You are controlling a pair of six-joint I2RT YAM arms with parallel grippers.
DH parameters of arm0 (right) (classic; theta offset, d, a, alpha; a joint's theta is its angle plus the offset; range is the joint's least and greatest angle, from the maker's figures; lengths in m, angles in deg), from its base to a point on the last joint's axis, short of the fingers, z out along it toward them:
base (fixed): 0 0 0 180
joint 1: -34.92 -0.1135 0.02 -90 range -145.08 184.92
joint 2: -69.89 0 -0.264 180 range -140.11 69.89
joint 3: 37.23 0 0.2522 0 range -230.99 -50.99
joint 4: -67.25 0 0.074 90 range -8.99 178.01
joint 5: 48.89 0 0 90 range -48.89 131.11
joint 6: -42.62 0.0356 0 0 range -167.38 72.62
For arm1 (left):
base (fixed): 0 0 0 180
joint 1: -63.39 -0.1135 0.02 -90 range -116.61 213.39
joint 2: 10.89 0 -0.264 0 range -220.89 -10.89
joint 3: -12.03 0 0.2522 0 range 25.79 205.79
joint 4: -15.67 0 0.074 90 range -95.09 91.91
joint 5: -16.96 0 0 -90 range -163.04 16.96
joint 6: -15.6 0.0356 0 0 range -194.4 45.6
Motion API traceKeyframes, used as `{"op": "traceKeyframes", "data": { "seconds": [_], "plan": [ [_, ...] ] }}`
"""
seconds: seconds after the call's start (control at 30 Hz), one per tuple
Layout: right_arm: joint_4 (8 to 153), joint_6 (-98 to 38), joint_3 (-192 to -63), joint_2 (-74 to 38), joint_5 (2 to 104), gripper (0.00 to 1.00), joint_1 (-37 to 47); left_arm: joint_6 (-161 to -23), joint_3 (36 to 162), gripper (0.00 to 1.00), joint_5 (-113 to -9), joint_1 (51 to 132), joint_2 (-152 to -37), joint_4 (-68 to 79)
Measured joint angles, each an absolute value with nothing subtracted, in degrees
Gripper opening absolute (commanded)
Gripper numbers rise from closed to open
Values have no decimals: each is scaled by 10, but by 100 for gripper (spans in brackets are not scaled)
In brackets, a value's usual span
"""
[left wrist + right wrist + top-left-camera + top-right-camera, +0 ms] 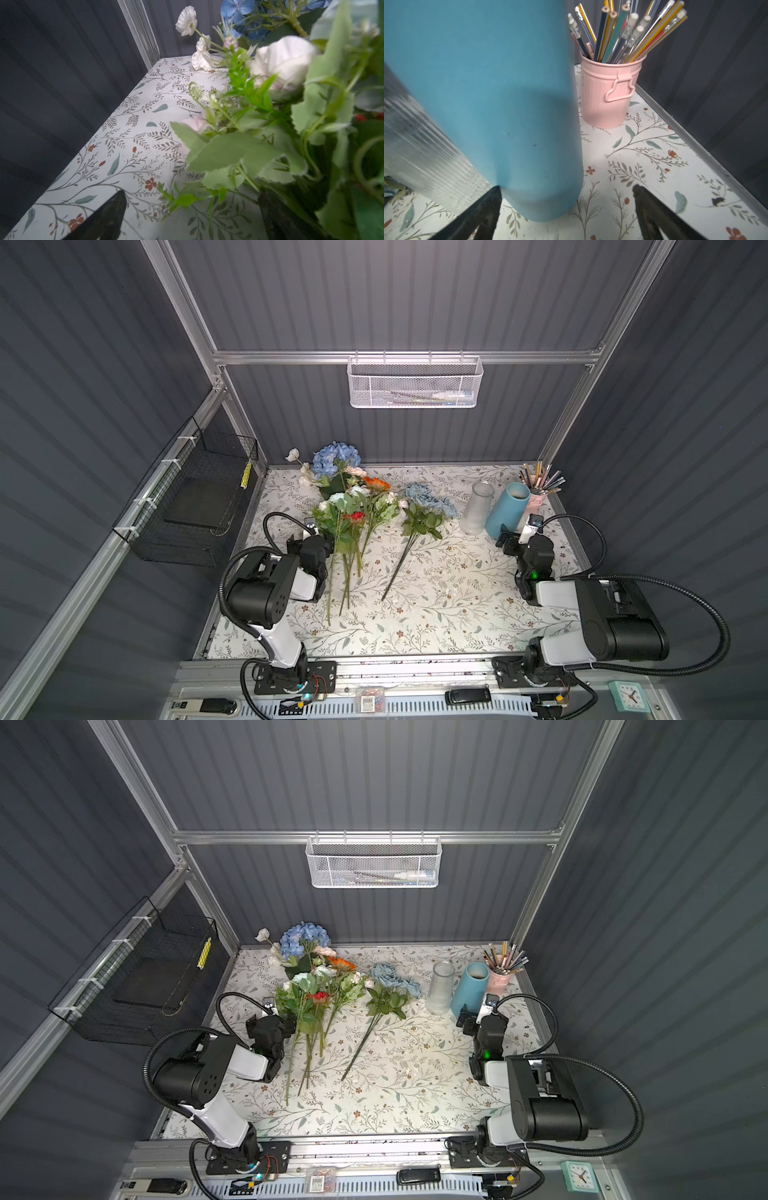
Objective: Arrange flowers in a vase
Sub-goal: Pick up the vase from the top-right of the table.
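Blue hydrangea (336, 458) sits at the far end of the flowers (353, 526). They all lie flat on the left half of the worktop (449, 614), heads toward the back wall and stems toward the arm bases. None of them are in a vase yet.

In both top views we can pick out white blooms (293, 455) near the back-left corner. There's also an orange sunflower (377, 484) just right of the hydrangea's stem, and a small red bloom (356, 516) lower down in the leafy main bunch. A separate bunch of dusty-blue roses (428, 502) lies a bit to the right of that pile, its dark stems running diagonally toward the front-left.

Over on the right, a frosted glass vase (477, 508) and a blue vase (508, 510) stand just beside each other. A pink pencil pot (608, 93) sits behind the blue one in the back-right corner.

Left tool (192, 195): jaws spread wide, gripping nothing as far as we can see. It's nosed right up against the left side of the main bunch. In the left wrist view one finger is over bare worktop and the other is half buried in blurry leaves, so greenery lies between them but isn't pinched.

Right tool (566, 188): also wide open and empty. It's low, just in front of the blue vase. In the right wrist view one fingertip looks to be right at the edge of the vase's base, and the other stands clear of it.
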State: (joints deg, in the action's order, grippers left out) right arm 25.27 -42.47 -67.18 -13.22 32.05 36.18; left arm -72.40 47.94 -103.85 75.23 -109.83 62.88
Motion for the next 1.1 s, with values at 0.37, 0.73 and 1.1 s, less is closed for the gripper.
{"op": "traceKeyframes", "data": {
  "seconds": [0.37,0.73,1.1],
  "plan": [
    [253,-425,-672,-132,321,99,362,-724,483,100,-1035,747,-1098,626],
    [253,-425,-672,-132,321,99,362,-726,496,100,-1016,733,-1098,610],
    [251,-426,-672,-132,322,99,362,-727,501,99,-1004,726,-1098,600]
  ]
}}
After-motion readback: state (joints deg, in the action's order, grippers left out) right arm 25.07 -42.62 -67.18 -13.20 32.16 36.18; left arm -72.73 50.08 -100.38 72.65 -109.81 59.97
